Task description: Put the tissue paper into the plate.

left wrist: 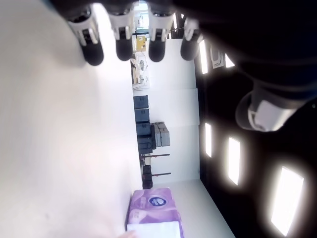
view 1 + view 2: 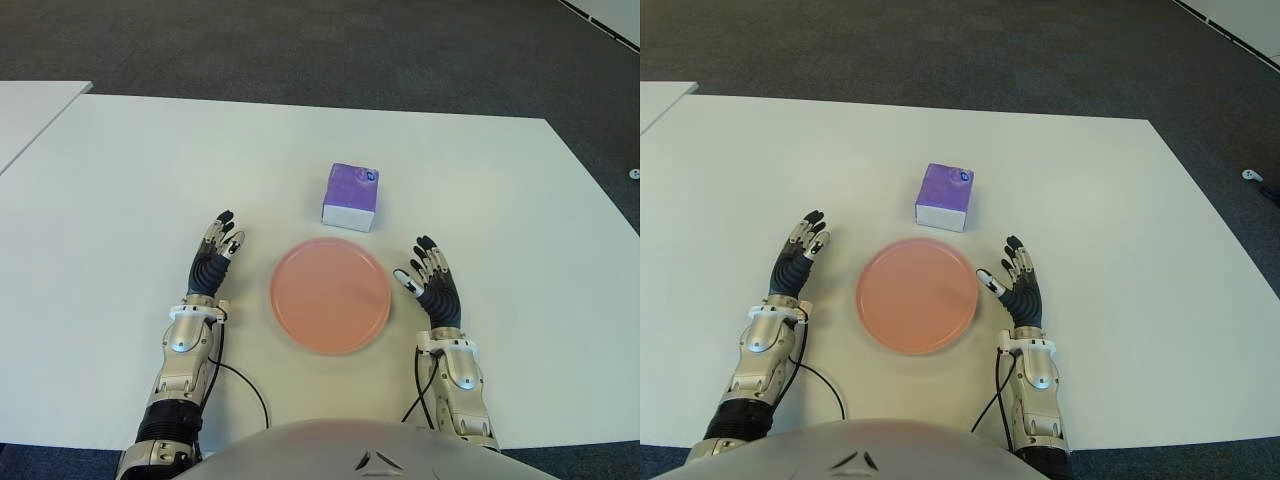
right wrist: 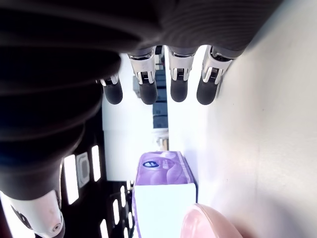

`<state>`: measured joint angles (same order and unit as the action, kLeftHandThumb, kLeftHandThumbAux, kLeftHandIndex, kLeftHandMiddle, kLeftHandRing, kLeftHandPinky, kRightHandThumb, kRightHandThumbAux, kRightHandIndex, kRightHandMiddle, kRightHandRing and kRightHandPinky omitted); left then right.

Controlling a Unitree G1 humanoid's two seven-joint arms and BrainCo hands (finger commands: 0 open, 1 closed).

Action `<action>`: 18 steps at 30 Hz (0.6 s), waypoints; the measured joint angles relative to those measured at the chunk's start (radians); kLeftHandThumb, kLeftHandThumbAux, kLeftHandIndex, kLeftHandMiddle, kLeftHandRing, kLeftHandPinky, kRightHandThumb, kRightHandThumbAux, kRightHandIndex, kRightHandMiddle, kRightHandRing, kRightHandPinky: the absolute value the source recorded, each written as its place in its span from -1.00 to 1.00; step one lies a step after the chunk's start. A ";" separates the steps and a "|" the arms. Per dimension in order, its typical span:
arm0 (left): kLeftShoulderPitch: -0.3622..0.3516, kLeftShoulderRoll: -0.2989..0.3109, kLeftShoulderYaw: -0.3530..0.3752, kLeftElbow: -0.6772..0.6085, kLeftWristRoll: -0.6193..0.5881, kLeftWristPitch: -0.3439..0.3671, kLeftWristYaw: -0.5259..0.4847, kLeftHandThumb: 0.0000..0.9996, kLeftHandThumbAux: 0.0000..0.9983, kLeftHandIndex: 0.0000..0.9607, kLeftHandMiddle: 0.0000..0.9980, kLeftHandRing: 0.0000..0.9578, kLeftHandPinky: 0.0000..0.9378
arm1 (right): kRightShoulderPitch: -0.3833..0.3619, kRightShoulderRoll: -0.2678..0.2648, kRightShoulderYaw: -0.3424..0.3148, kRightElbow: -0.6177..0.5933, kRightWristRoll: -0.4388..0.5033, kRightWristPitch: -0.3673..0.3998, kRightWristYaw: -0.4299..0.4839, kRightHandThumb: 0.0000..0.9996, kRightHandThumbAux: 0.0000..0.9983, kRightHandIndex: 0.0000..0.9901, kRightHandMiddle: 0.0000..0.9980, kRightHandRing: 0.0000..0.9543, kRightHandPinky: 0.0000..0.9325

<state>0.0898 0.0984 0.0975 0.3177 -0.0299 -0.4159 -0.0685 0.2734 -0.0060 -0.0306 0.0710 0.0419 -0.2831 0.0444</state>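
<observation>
**A:** So where's the tissue pack (image 2: 350, 196) sitting for you?

**B:** On the white table (image 2: 120, 180), just past the far edge of the pink plate (image 2: 330, 296), close to it but not touching. It's lying flat, purple face with the little logo up, white end turned toward the plate, and slightly rotated. You can't really pick a long axis, it looks about as wide as deep. In both wrist views the pack is partly cut off, and you only get a sliver of the plate.

**A:** And the hands?

**B:** Your left hand (image 2: 213, 258) is left of the plate, your right hand (image 2: 432, 283) is right of it. Both have fingers (image 3: 179, 88) stretched out straight, loosely spread, nothing in them. Neither palm touches the table, but can't tell if the edges of the hands do.
</observation>
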 measured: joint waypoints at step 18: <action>-0.001 -0.001 0.001 0.001 0.000 0.000 0.000 -1.00 -0.12 -1.00 -1.00 -1.00 -1.00 | -0.007 -0.010 -0.016 0.014 0.003 -0.011 0.025 -0.83 0.37 -1.00 -1.00 -1.00 -1.00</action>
<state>0.0890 0.0973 0.0981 0.3185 -0.0297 -0.4158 -0.0685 0.2661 -0.0159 -0.0462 0.0854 0.0445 -0.2943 0.0697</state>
